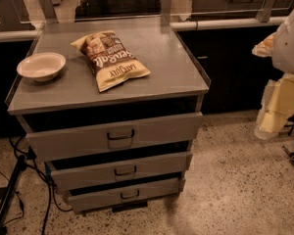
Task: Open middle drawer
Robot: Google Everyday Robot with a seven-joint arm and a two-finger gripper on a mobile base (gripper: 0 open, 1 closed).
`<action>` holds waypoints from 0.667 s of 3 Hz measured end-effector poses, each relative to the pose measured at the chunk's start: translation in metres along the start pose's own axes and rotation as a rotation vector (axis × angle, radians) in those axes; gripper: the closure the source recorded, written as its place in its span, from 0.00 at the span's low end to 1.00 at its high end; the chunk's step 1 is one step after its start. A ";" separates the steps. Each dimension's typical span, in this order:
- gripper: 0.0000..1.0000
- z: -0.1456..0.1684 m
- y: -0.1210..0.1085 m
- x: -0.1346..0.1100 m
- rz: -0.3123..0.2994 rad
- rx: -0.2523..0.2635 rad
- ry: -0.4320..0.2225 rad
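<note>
A grey metal cabinet has three drawers stacked in its front. The middle drawer has a low, wide front panel with a small dark loop handle at its centre. A dark gap shows above its front edge, and its tray is hidden. The taller top drawer is above it and the lowest drawer below it. My gripper hangs at the right edge of the view, pale cream under the white arm. It is well to the right of the drawers and touches nothing.
A chip bag and a white bowl lie on the cabinet top. Black cables and a dark pole stand on the floor at the lower left. A dark counter front with a rail runs behind. Speckled floor lies between cabinet and arm.
</note>
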State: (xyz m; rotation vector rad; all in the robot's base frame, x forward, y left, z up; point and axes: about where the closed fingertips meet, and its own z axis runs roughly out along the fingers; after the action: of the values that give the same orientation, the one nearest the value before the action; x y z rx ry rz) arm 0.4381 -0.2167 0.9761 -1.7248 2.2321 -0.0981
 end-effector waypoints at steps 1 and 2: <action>0.00 0.000 0.000 0.000 0.000 0.000 0.000; 0.00 0.027 0.009 0.002 0.000 -0.003 0.002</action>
State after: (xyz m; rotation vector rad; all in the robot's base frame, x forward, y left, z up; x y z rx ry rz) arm 0.4371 -0.2121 0.9484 -1.7269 2.2356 -0.0965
